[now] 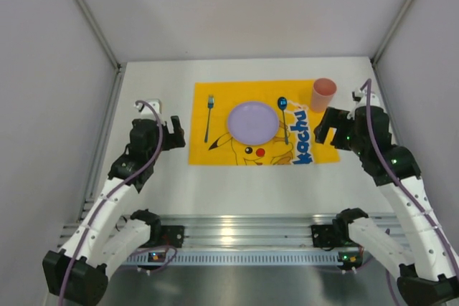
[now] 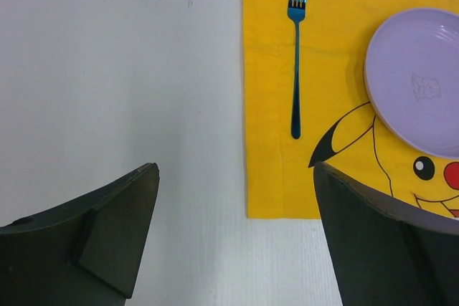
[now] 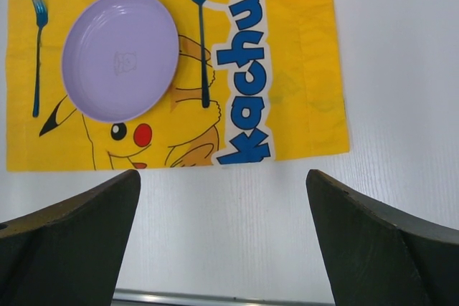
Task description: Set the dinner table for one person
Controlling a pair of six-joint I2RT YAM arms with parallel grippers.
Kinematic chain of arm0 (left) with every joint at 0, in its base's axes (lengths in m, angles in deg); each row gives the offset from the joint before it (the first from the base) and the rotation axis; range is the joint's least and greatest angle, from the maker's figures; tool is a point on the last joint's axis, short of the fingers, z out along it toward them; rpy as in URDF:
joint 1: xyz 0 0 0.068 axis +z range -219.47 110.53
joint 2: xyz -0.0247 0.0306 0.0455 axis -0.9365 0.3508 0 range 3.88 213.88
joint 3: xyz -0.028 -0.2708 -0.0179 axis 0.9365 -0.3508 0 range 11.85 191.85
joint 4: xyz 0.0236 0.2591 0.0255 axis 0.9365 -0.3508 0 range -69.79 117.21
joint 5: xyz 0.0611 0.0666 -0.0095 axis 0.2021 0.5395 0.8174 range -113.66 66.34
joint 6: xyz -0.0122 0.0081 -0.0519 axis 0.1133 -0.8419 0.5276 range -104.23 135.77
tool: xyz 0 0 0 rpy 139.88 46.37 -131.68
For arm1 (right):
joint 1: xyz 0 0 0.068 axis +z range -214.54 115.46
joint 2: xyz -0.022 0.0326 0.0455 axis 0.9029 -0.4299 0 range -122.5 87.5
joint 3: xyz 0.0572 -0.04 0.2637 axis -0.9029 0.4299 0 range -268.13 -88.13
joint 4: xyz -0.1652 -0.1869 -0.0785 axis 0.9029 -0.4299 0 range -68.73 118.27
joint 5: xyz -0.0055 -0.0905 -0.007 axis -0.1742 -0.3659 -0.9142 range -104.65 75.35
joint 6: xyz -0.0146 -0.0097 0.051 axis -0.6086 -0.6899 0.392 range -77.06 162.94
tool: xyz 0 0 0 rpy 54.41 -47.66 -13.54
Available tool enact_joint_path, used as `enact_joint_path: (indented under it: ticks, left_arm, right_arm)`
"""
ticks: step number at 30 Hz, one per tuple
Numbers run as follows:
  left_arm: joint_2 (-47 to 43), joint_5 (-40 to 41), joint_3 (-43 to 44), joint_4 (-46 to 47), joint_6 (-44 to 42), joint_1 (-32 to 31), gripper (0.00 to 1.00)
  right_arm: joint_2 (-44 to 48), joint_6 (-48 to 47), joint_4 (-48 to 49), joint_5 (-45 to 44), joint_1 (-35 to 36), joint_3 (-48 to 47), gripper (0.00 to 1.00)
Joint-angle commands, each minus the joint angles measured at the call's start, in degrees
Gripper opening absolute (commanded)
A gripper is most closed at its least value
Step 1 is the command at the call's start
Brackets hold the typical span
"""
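Saw big white surface [image 1: 237,188] filling the mid of the top view, w/ both arm bases at its near edge. Found yellow Pikachu mat [image 1: 215,150] lying flat on the far half of it, a bit right of mid. Spotted round purple plate [image 1: 252,121] in the mid of the mat. Saw blue fork [image 1: 209,116] just left of the plate, not touching it, tines pointing to the far side. Saw blue spoon [image 1: 284,120] just right of the plate, bowl at the far end. Found pink cup [image 1: 323,94] standing up at the mat's far right corner. Saw left end effector [image 2: 235,170] hanging above bare surface nr the mat's left edge, fingers spread wide, holding nothing. Saw right end effector [image 3: 222,173] hanging by the mat's right side, on the near side of the cup & apart from it, fingers also spread wide, holding nothing.
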Motion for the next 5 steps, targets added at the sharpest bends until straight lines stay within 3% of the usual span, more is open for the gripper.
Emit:
enact_joint_path:
  ticks: [1,5]
  left_arm:
    - [0.70,1.08,-0.24,4.15,-1.30,0.03,0.94]
    - [1.57,2.30,-0.50,5.64,-1.73,0.03,0.94]
  right_arm:
    - [0.10,-0.04,-0.39,-0.11,0.14,0.75,1.00]
    - [-0.69,-0.31,0.13,-2.03,0.06,1.28,1.00]
